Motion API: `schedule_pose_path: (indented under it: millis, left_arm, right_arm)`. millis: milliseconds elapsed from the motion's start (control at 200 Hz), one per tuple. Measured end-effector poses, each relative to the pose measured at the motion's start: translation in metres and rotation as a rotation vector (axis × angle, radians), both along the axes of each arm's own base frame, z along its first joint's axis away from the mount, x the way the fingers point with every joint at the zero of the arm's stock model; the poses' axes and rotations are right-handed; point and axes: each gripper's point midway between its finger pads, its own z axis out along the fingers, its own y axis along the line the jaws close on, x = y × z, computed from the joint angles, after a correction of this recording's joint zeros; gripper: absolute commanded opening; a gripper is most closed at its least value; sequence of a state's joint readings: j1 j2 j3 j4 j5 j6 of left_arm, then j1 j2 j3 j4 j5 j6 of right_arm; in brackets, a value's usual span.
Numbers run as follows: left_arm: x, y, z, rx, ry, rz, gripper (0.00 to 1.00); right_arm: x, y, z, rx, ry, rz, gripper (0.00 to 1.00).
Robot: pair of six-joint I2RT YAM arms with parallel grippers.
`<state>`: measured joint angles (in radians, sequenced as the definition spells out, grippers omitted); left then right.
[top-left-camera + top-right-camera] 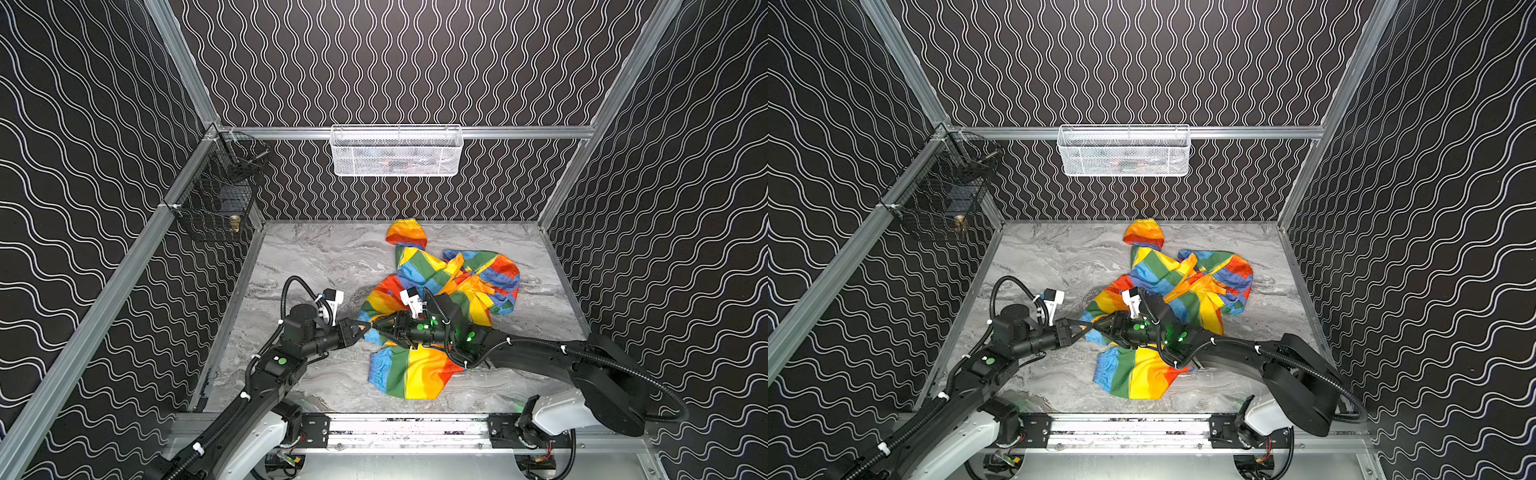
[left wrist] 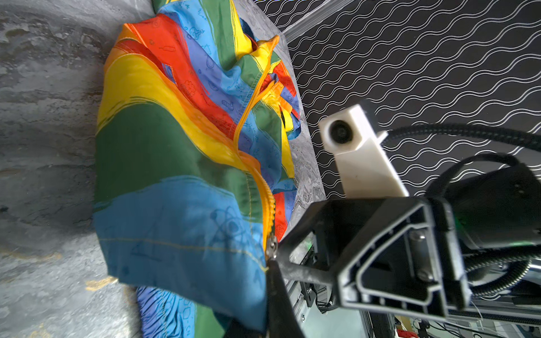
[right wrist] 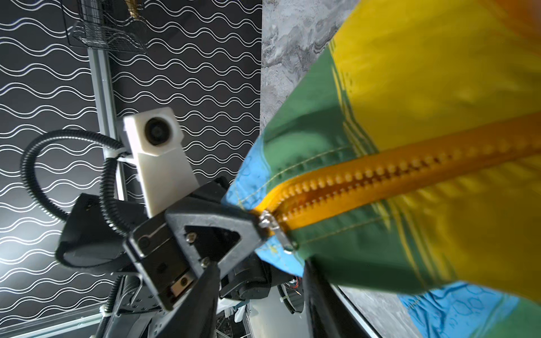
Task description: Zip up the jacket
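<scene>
The rainbow-striped jacket [image 1: 415,370] [image 1: 1142,374] lies crumpled on the grey marble table, with its hood towards the right wall. Its orange zipper [image 2: 268,204] [image 3: 380,175] is joined near the hem, and the metal slider [image 2: 272,245] [image 3: 265,219] sits at the bottom end. My left gripper [image 1: 363,326] [image 1: 1090,326] [image 2: 269,263] is shut on the jacket's hem corner right at the slider. My right gripper [image 1: 380,330] [image 1: 1100,328] [image 3: 260,269] faces it tip to tip, jaws apart, with the small pull tab [image 3: 285,240] and hem just beyond its fingertips.
A white mesh basket [image 1: 395,153] hangs on the back wall and a black wire basket [image 1: 216,195] on the left wall. Patterned walls enclose the table on three sides. A metal rail [image 1: 395,428] runs along the front edge, where both arms are mounted.
</scene>
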<state>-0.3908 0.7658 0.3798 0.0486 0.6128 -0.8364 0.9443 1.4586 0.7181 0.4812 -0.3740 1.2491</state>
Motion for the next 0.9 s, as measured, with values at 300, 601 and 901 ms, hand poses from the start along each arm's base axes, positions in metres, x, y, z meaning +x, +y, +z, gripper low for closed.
schedule_pose_path:
  millis: [300, 601, 901]
  left_arm:
    - [-0.002, -0.002, 0.004, -0.013, -0.008, -0.014, 0.00]
    - [-0.003, -0.002, 0.005, -0.018, -0.010, -0.019, 0.00]
    - [-0.004, -0.001, 0.008, -0.020, -0.021, -0.016, 0.00]
  right_arm:
    - [0.004, 0.003, -0.003, 0.029, 0.010, -0.018, 0.47]
    - [0.006, 0.006, 0.000, 0.063, 0.020, -0.026, 0.38]
    - [0.005, 0.005, 0.006, 0.073, 0.017, -0.026, 0.35]
